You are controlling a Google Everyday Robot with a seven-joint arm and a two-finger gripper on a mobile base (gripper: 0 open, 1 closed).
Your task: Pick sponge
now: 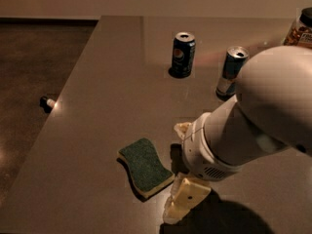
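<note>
The sponge [145, 165] lies flat on the grey table [107, 82] near the front, dark green top up, pale yellow foam showing along its edge. My gripper [178, 167] hangs just to the right of the sponge, low over the table, on the end of the big white arm [258, 116]. It is open and empty. One cream finger [182, 127] is behind the sponge's right end and the other finger [184, 199] is in front of it. The sponge's right corner sits close to the front finger.
A dark blue soda can [183, 54] stands upright at the back middle. A second blue and silver can [232, 71] stands to its right, just behind my arm. A jar [300, 30] is at the far right edge. A small object [47, 102] lies at the left edge of the table.
</note>
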